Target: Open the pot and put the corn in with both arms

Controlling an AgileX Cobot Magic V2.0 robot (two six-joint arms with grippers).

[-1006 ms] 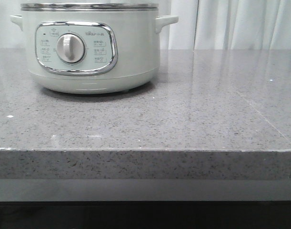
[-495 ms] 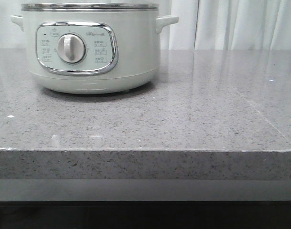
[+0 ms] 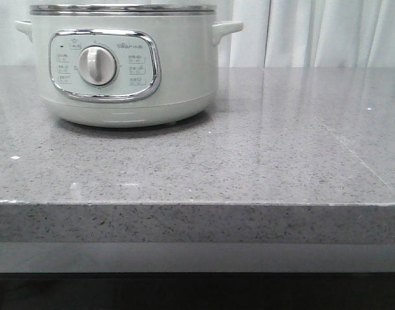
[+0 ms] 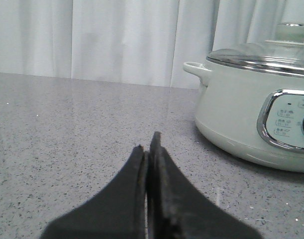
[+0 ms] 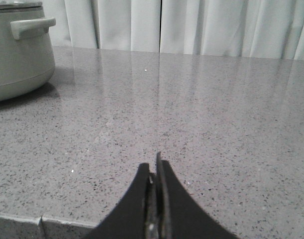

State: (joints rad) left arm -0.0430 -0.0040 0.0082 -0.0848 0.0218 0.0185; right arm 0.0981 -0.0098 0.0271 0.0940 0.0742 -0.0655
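Observation:
The pale grey-green pot (image 3: 178,71) stands at the back left of the stone counter, its dial (image 3: 96,65) facing me. In the left wrist view the pot (image 4: 236,114) carries a glass lid (image 4: 261,52) with a knob (image 4: 292,31). The right wrist view shows the pot's side and handle (image 5: 32,26). My left gripper (image 4: 147,142) is shut and empty, low over the counter, apart from the pot. My right gripper (image 5: 154,164) is shut and empty near the counter's front edge. Neither gripper shows in the front view. The corn is out of view.
The grey speckled counter (image 3: 249,161) ends in a front edge (image 3: 197,203) close to me. White curtains (image 3: 326,32) hang behind it. A corner of the counter edge (image 5: 22,219) shows beside my right gripper.

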